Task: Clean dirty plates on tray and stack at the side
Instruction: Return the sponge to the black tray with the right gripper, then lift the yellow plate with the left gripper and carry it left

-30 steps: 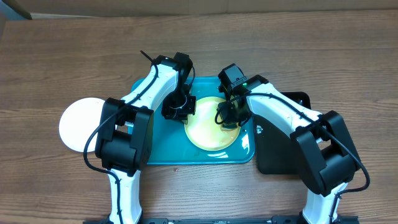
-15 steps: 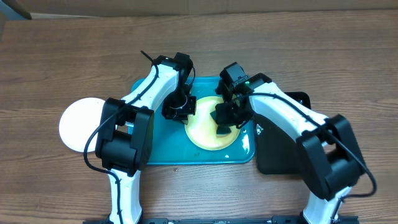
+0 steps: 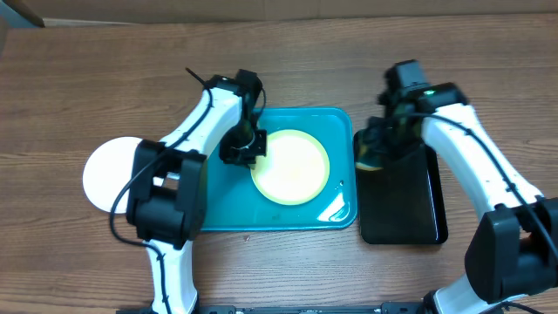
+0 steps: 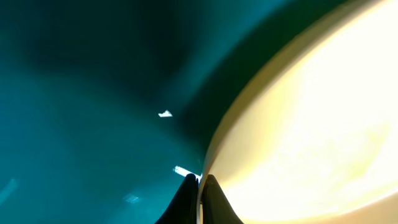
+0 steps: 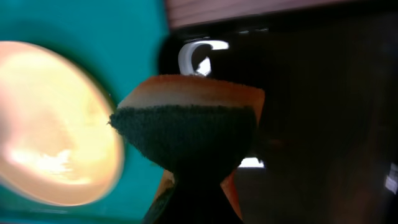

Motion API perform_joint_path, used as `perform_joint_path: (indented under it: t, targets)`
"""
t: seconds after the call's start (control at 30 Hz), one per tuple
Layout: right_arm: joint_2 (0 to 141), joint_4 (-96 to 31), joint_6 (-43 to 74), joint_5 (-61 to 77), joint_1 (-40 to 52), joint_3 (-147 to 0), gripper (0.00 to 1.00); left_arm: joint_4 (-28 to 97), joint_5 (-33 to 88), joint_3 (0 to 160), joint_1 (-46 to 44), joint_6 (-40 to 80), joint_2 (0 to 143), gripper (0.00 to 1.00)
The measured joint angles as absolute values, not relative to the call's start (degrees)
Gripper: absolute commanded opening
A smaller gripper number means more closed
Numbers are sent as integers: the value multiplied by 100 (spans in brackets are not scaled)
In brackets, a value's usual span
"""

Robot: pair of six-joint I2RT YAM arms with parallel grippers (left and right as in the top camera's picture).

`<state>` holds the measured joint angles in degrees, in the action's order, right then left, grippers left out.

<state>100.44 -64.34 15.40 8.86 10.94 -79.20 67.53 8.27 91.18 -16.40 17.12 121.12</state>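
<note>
- Now our left hand (image 3: pixel 242 148) sits at the left edge of the plate (image 3: pixel 292 167), low over the tray (image 3: pixel 218 205).
- From the left wrist, that hand (image 4: pixel 200 190) is pinched shut on the plate's rim. The pale edge of the plate (image 4: pixel 311 124) runs straight into the pinch, and the teal floor of the tray (image 4: pixel 81 93) lies beside it.
- We see the plate lying flat inside the tray, a little right of the middle. It is cream with a pale green rim.
- Our right hand (image 3: pixel 381 150) is off the tray, above the far left corner of the black tray (image 3: pixel 403 209).
- It is clamped on a sponge (image 3: pixel 367 163). The right wrist view shows the hand (image 5: pixel 193 199) closed on the sponge's lower part.
- The sponge (image 5: pixel 186 118) has an orange top and a dark green scouring face. The green face is turned to the camera.
- The sponge does not touch the black tray (image 5: pixel 323 124) but hangs clear above it.
- The black tray lies just beside the tray's right side, long side to short side.
- A white plate (image 3: pixel 109 174) rests on the bench (image 3: pixel 87 78) to the left of the tray and apart from it. Our left arm partly covers its right edge.
</note>
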Motion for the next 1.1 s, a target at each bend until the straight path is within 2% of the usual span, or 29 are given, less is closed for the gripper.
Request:
perform_joint_path:
  t: [0.13,0.43,0.53,0.67,0.9,1.1]
  targets:
    - [10044,-6528,1542,679,620,-7859,4,6753,268,9113,-1575,1879,11349,4]
    - [10044,-5841,1518,596,567,-6825,5,6820,-1046,9113,-1855,2086,9944,4]
    - [10044,-5376,1514,593,567,-6447,9,6917,-1472,9113,-1957,2091,9776,4]
    - [10044,-4908,1509,591,567,-6020,9,7100,-2292,9113,-2110,2154,9644,4]
    - [10044,-4777,1509,593,567,-5905,10,7153,-3588,9113,-2539,2410,9511,4]
    - [10044,-4720,1514,598,565,-5885,11,7137,-4877,9113,-3315,2539,9509,4]
